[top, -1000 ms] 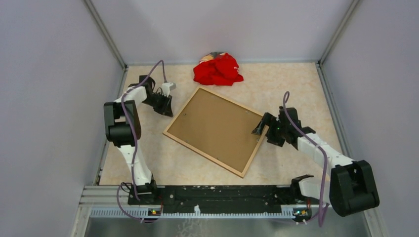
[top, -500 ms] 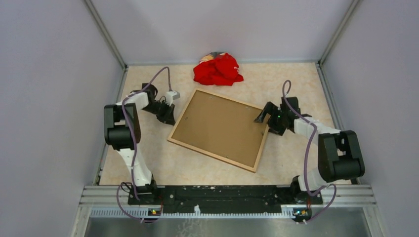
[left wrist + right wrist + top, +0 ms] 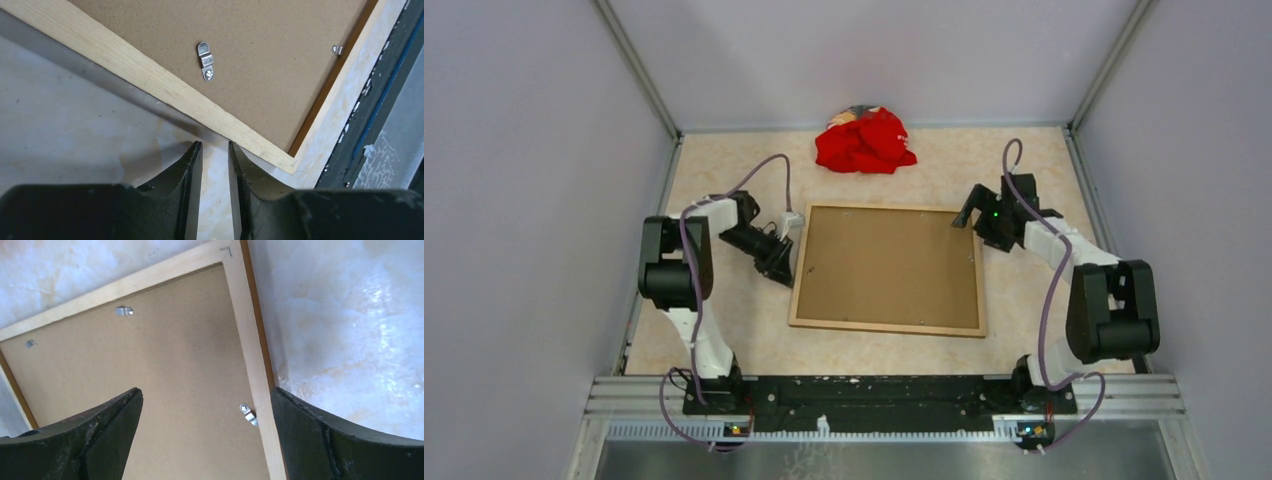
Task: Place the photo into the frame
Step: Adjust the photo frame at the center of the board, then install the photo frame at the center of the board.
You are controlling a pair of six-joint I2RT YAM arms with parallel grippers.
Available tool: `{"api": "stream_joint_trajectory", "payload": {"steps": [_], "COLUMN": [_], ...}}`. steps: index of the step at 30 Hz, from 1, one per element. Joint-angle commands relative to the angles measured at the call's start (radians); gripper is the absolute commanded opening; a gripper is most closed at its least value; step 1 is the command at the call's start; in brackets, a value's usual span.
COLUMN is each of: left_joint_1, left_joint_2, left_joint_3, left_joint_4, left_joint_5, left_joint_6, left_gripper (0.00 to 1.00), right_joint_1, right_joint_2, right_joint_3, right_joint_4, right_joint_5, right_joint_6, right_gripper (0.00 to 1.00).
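Note:
The frame (image 3: 884,328) lies face down in the middle of the table, square to the table edges, with a plain brown board (image 3: 889,268) filling its back. The photo is hidden or out of view. My left gripper (image 3: 784,268) is low at the frame's left strip (image 3: 150,80); its jaws (image 3: 215,145) stand a narrow gap apart with nothing between them. My right gripper (image 3: 972,213) is wide open over the frame's far right corner (image 3: 252,360), straddling the strip, holding nothing (image 3: 205,390).
Small metal clips sit on the board's back (image 3: 205,61), (image 3: 248,415). A crumpled red cloth (image 3: 864,140) lies at the far edge. Grey walls close in the left, right and back. A black rail (image 3: 864,392) runs along the near edge.
The frame has turned from a slant to lie square with the table. My left gripper moved nearer along its left side; my right gripper moved farther back at its right corner.

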Motion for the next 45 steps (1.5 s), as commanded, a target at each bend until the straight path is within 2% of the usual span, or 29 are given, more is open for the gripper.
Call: {"api": "stream_joint_trajectory", "payload": {"steps": [1,6,11,18,22,27,33,45], "left_joint_1": [0.023,0.063,0.05,0.036,0.033,0.033,0.034,0.034], "left_joint_2": [-0.015,0.038,0.112,0.169,0.174,0.177,0.174,0.159], "left_joint_3": [0.059,0.144,0.181,0.207,0.193,0.173,0.163,0.146], "left_joint_4": [-0.035,0.006,0.083,0.095,0.12,0.153,0.168,0.168], "left_joint_5": [0.087,0.158,0.206,0.228,0.21,0.192,0.178,0.171], "left_joint_6": [-0.008,-0.135,-0.259,-0.292,-0.309,-0.331,-0.339,-0.334], "left_gripper": [0.34,0.42,0.44,0.4,0.27,0.19,0.18,0.17], "right_joint_1": [0.027,0.136,0.362,0.622,0.705,0.774,0.806,0.806], "right_joint_2": [-0.149,-0.225,-0.205,0.001,0.119,0.259,0.4,0.5], "right_joint_3": [0.086,0.098,0.035,0.035,0.085,0.162,0.253,0.334], "right_joint_4": [-0.055,-0.053,0.12,0.335,0.42,0.501,0.534,0.518], "right_joint_5": [0.087,0.09,0.021,-0.03,-0.054,-0.085,-0.1,-0.101], "right_joint_6": [-0.016,0.031,0.138,0.255,0.301,0.35,0.373,0.374], "right_gripper": [0.99,0.96,0.94,0.9,0.86,0.82,0.79,0.77]}}
